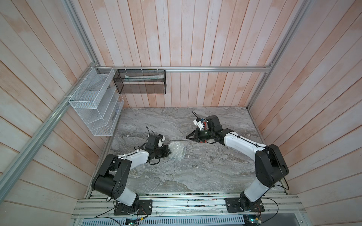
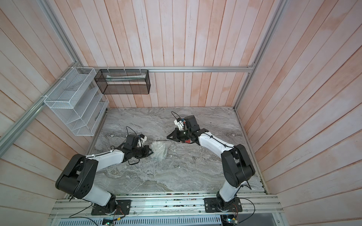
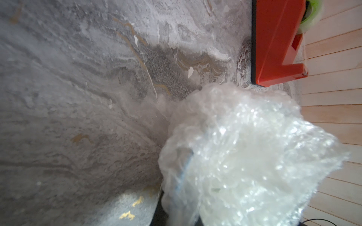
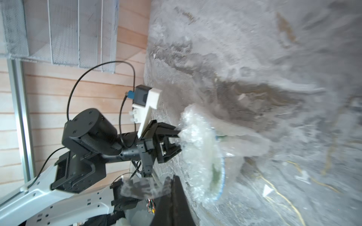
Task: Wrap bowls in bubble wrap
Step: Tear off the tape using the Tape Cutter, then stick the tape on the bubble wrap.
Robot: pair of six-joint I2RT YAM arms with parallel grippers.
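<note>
The bubble wrap (image 1: 177, 151) is a whitish crinkly bundle on the marble table, left of centre in both top views (image 2: 159, 150). My left gripper (image 1: 170, 152) is shut on its left side. The right wrist view shows that left gripper (image 4: 179, 137) pinching the bubble wrap (image 4: 197, 148). Through the plastic I see the bowl (image 4: 219, 176), with its bluish rim and green print. The lower right of the left wrist view is filled by the bubble wrap (image 3: 244, 152). My right gripper (image 1: 187, 137) hovers to the right of the bundle. Its jaws are shut, with a strip of clear tape (image 4: 145, 187) at their tip.
A red tape dispenser (image 3: 278, 43) stands on the table under my right wrist (image 1: 203, 141). A white wire rack (image 1: 94, 101) and a black mesh basket (image 1: 140, 82) hang on the back-left walls. Small white scraps lie on the marble table (image 1: 195, 172).
</note>
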